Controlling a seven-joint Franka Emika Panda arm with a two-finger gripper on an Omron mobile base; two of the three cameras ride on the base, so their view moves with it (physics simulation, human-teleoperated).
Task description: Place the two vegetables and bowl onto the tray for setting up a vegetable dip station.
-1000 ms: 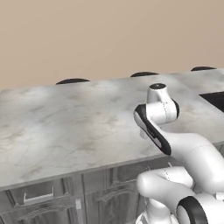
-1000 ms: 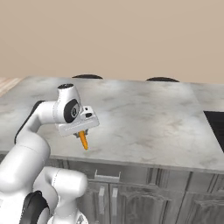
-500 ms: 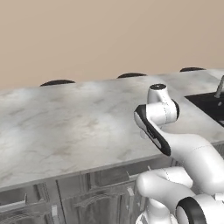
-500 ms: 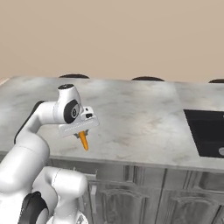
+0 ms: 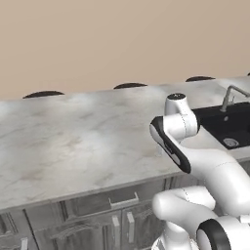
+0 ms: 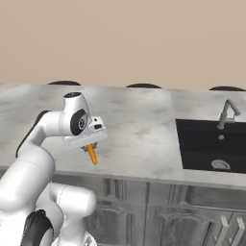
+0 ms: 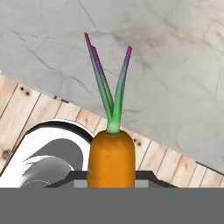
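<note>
Beside the sink (image 6: 210,146) now — gripper (image 6: 89,148) still clamping carrot (image 6: 91,154).

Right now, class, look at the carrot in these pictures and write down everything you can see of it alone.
The carrot is slim, smooth and bright orange, with a green top of thin stalks that turn purple at their tips. The gripper is shut on it and holds it in the air; in the right base view its narrow end hangs down below the hand, just off the front edge of the marble counter. Only the fingers touch it. In the hand view its leafy end points up toward the camera.
</note>
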